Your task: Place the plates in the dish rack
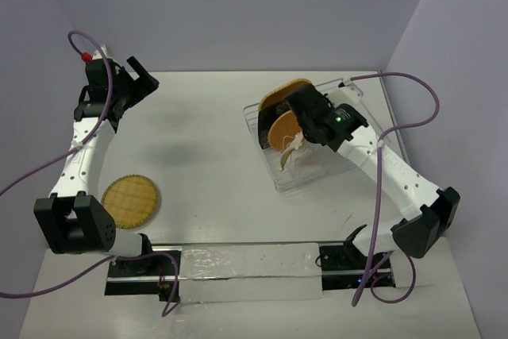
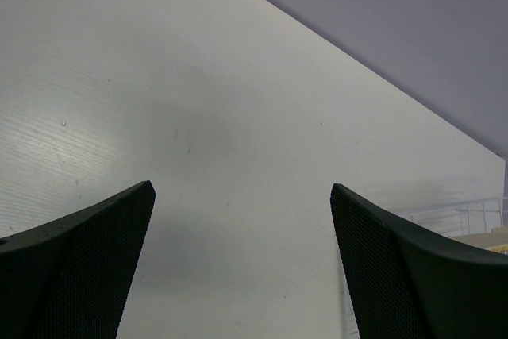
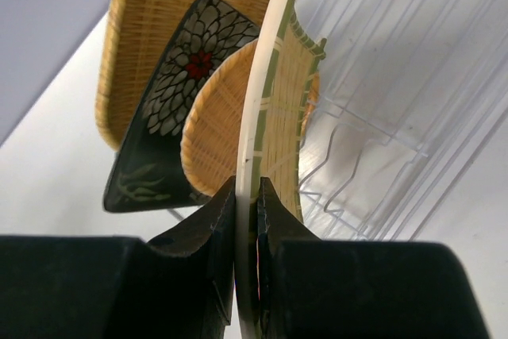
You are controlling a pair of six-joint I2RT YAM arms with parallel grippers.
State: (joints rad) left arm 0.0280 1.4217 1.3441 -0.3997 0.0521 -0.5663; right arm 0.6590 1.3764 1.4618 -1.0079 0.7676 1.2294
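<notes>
Mostly woven, tan plates (image 3: 143, 21).

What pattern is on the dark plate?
The dark plate has white leaves around a red centre; clearest in the right wrist view.

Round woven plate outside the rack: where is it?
The round woven plate lies flat on the table, top view's left side, beside the left arm.

dish rack (image 1: 298, 179) at right on table (image 1: 214, 148), plates (image 1: 279, 97) standing in it, round plate (image 1: 131, 201) lying at near left
</notes>
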